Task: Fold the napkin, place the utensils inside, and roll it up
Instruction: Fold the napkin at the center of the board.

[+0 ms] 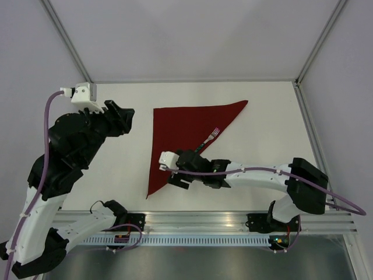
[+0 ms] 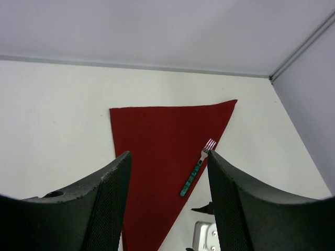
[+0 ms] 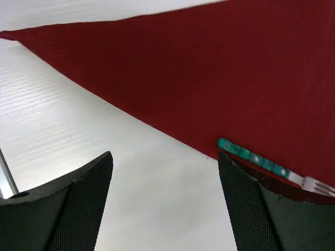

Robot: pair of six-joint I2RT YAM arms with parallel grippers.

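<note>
**Napkin (image 1: pixel 183 134) folded to a triangle, fork (image 1: pixel 210 138) laid on it; rolling not yet begun.**
The maroon napkin is spread on the table (image 1: pixel 262 128), with the fork set along its diagonal edge. The right claw (image 3: pixel 163 157) is held just beside the fork's handle, jaws apart and empty. The left claw (image 2: pixel 168 157) is raised off to the left, likewise apart. Next, a grip on a napkin edge is probably called for.
</note>
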